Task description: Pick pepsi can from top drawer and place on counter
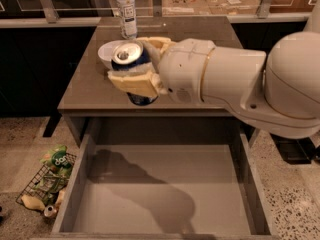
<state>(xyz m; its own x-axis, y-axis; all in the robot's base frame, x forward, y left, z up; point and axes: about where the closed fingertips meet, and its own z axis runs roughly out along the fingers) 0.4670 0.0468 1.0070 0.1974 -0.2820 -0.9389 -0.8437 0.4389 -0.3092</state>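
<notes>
One dark-blue Pepsi can with a silver pull-tab top [131,64] is in the cream two-finger hand [136,64], fingers clamped on its sides, one across the front and one behind. Can is upright or nearly so, held above the front part of the plain grey-brown table [200,34]. Its base is well above the surface, not touching.

Wide shallow grey-brown top drawer [160,194] stands pulled out below, nothing in it but the arm's shadow.

Risks from here, my read:
- Release too close to the front edge: can tips forward and drops back into the open drawer. Needs to go further in before letting go.
- White round ceramic bowl [106,51] sits just behind and left of the can, partly hidden by it. Pushing inward on that line knocks the bowl, maybe shoves it into the clear plastic bottle with a white label [127,11] near the back edge. Bottle is tall and narrow, likely easy to topple.
- Opening the fingers while the base is off the surface: can lands on one rim and rolls.
- Front finger dragging the can on retract.

Wire basket of packets [47,184] on the floor, left of the drawer, is well apart and not a factor.
</notes>
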